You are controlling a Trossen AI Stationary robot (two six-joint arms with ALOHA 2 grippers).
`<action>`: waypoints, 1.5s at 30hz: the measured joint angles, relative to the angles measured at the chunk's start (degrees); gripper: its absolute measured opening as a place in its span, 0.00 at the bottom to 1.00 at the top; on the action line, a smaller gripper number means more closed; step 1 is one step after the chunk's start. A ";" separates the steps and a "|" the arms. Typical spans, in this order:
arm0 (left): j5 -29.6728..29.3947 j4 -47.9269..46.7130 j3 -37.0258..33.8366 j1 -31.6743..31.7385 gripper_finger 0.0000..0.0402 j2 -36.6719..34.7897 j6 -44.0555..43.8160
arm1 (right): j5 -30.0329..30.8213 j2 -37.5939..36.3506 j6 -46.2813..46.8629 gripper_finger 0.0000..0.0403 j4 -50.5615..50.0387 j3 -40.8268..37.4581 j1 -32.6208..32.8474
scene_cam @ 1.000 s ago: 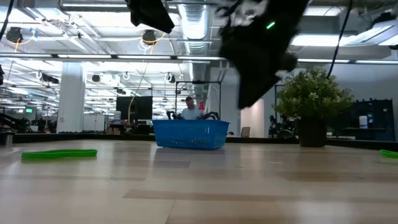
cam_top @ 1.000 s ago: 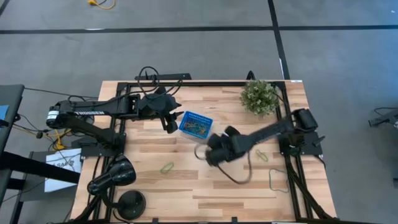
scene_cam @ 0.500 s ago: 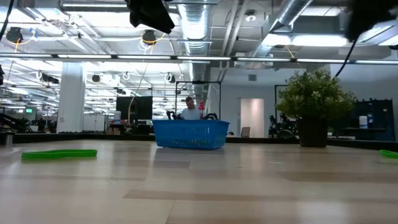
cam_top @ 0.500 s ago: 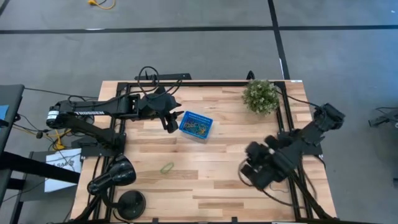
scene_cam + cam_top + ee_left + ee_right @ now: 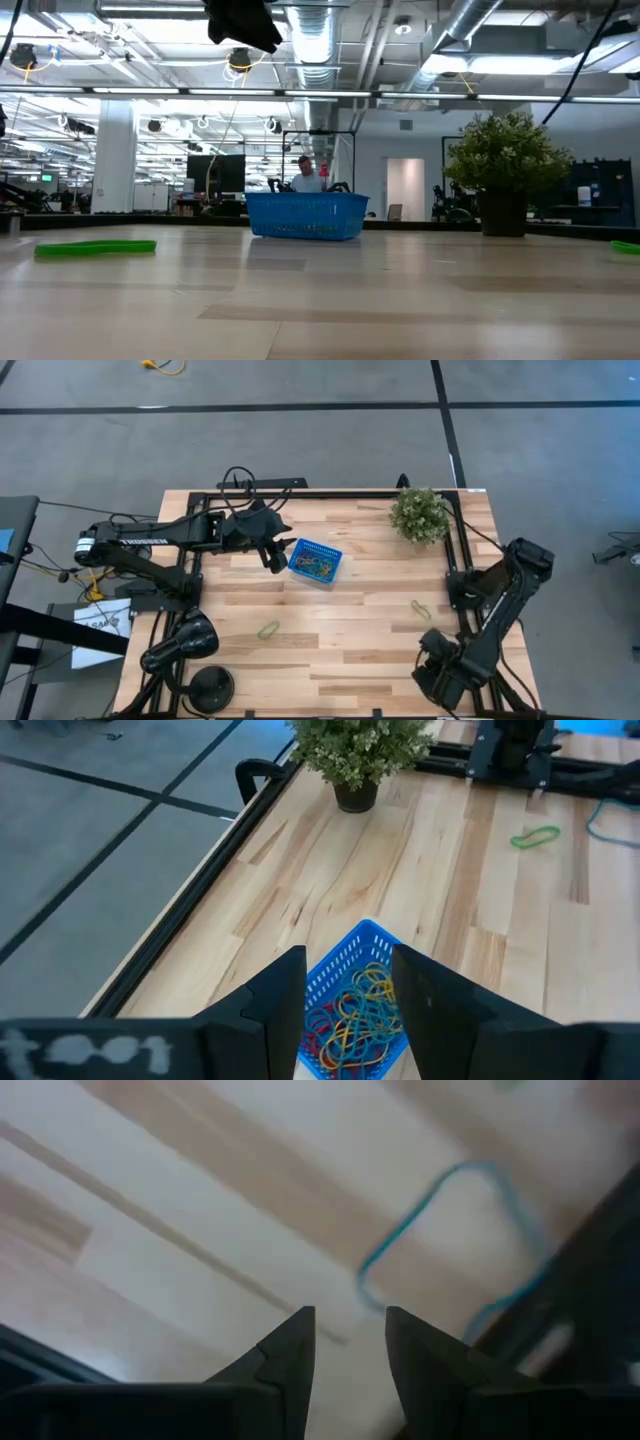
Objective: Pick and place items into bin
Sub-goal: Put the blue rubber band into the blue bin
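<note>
Fingers [image 5: 285, 1355] of the right gripper [image 5: 347, 1342] stand a little apart with nothing between them, and a blue-green loop [image 5: 450, 1230] lies on the wood just beyond their tips. In the high view this right gripper [image 5: 443, 678] is at the lower right of the frame, near the table's edge, and the loop under it is hidden by the arm.

The left gripper [image 5: 277, 553] is in the upper middle of the high view, just beside the left end of the bin [image 5: 316, 561]. In the left wrist view its fingers [image 5: 280, 1005] are spread, nothing is gripped, and the bin [image 5: 352, 948] shows in the gap beyond them, holding a tangle of red, yellow, blue and green loops [image 5: 352, 1025].

A green loop [image 5: 268, 629] lies in the lower left part of the table, well apart from both grippers. Another green loop [image 5: 421, 609] lies at the right side, between the bin and the right gripper. The potted plant [image 5: 417, 515] stands at the upper right corner of the table [image 5: 340, 660].

In the low view the bin [image 5: 305, 215] stands in the middle, with one green loop [image 5: 95, 246] at the far left.
</note>
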 joint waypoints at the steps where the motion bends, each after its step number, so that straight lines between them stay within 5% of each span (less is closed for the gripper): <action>1: 0.00 0.26 0.00 -0.15 0.35 0.00 -0.15 | 0.13 0.34 2.07 0.29 1.71 -0.64 0.54; 12: 0.06 2.09 0.00 -3.10 0.35 0.01 -0.13 | -0.30 2.81 9.75 0.29 6.20 -9.05 1.06; 22: 0.04 2.05 0.00 -4.05 0.35 0.02 -0.11 | 2.07 -10.98 15.14 0.29 2.60 -18.29 5.62; 26: 0.00 1.97 0.00 -4.15 0.35 0.02 -0.11 | 5.98 -15.99 18.28 0.29 12.96 -23.51 6.78; 32: -0.03 1.74 0.00 -4.38 0.35 0.02 -0.07 | 3.28 -10.47 10.39 0.27 30.06 -25.97 3.24; 45: -0.20 1.72 0.02 -4.36 0.35 0.02 1.69 | -2.10 -5.80 10.40 0.25 30.19 -25.96 1.25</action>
